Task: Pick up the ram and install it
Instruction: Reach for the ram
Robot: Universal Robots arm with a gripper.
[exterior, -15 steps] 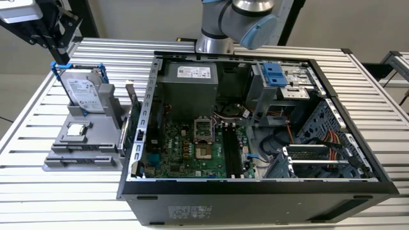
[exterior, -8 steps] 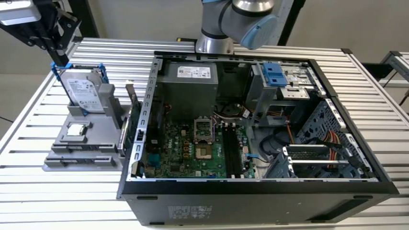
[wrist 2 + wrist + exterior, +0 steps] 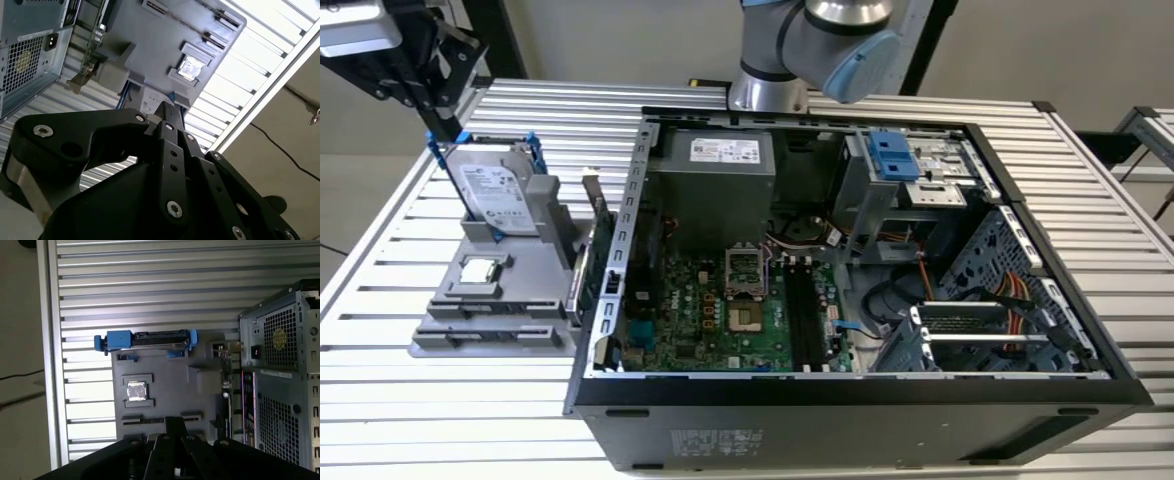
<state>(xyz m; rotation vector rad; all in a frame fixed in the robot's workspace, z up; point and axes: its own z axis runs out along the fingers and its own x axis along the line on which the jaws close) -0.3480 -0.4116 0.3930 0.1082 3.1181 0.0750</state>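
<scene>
A slatted aluminium tabletop (image 3: 454, 420) carried an open black computer case (image 3: 854, 392) lying on its side. Its large green motherboard (image 3: 720, 320) faced up, and I could make out no stick in the long black memory slots (image 3: 807, 320). The grey-and-blue robot arm (image 3: 814, 40) stood behind the case. Just beside the case, toward the exterior view's left, sat a grey plastic fixture block (image 3: 527, 290). It held a silver hard drive in a blue bracket (image 3: 494, 195). The black two-fingered tool (image 3: 451, 128) hung above that block.

I took the ram (image 3: 606, 285) to be one of the thin sticks standing on edge in the slots at the block's front. It was seen nearly edge-on, so that is a judgement. A small square silver processor chip (image 3: 478, 270) lay in a pocket of the block.

As I judged it, the work stood at the approach to the pick. The ram was untouched and nothing had been lifted. A grasp would call for spread fingers turned to straddle the stick's thin top edge. It would also need a straight descent clear of the hard drive and the case wall.

The tool was high over the block and well apart from the ram, pointing downward. In both wrist views its fingers met in one tip, closed on nothing.
</scene>
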